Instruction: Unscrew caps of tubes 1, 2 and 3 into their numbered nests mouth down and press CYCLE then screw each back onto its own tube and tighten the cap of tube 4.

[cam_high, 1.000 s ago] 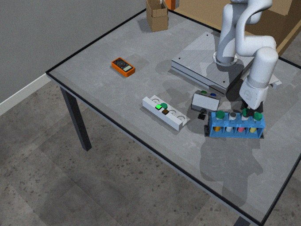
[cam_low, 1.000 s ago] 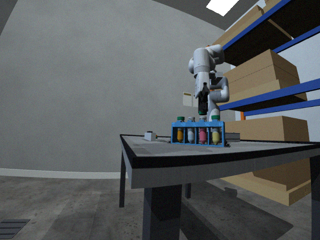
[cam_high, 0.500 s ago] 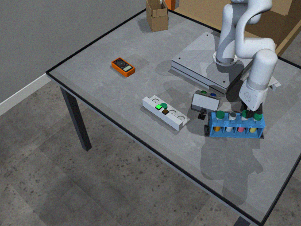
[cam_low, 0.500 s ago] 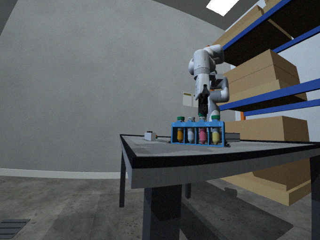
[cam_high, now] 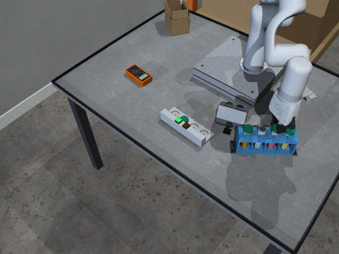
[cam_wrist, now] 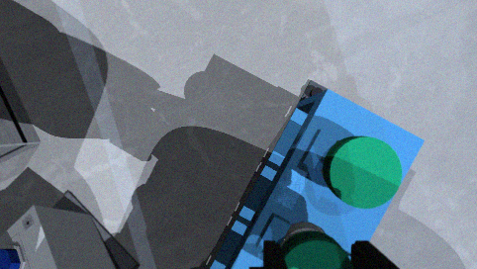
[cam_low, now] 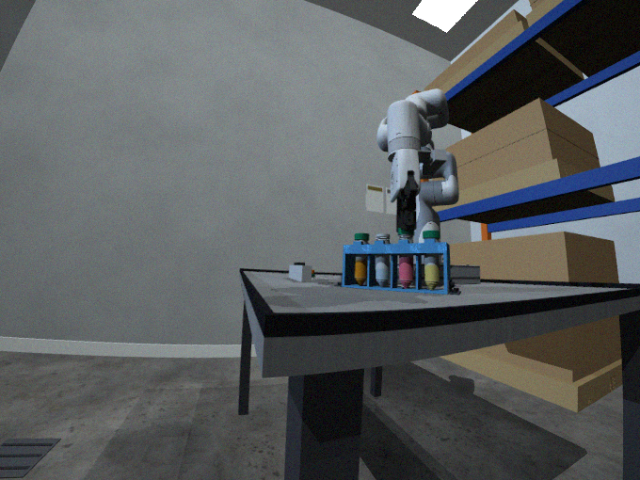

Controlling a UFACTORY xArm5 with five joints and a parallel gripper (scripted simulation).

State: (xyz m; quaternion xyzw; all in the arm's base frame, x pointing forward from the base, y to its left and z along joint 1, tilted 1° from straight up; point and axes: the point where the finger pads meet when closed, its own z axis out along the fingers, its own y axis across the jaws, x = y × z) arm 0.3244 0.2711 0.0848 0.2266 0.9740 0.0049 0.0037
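Observation:
The blue rack [cam_high: 265, 148] [cam_low: 394, 248] [cam_wrist: 346, 119] holds four tubes. My gripper [cam_high: 278, 127] [cam_low: 404, 231] [cam_wrist: 311, 254] is shut on a green cap [cam_high: 275, 128] [cam_wrist: 309, 253] at the mouth of the pink tube [cam_high: 271, 145] [cam_low: 405, 272], second from the rack's right end. The yellow tube beside it wears a green cap [cam_high: 289, 131] [cam_low: 431, 233] [cam_wrist: 366, 171]. The orange tube's cap [cam_high: 248, 128] [cam_low: 360, 236] is on. The grey tube [cam_high: 261, 129] [cam_low: 380, 236] stands open. One green cap [cam_high: 184, 118] sits in the white cap tray [cam_high: 172, 124]. The green lamp [cam_high: 178, 120] is lit.
The key housing [cam_high: 230, 115] [cam_low: 299, 272] [cam_wrist: 59, 242] with the green key [cam_high: 229, 103] and blue key [cam_high: 240, 106] stands behind the rack. An orange multimeter [cam_high: 138, 74] and a cardboard box [cam_high: 176, 15] lie farther left. The arm's base plate [cam_high: 220, 64] is at the back.

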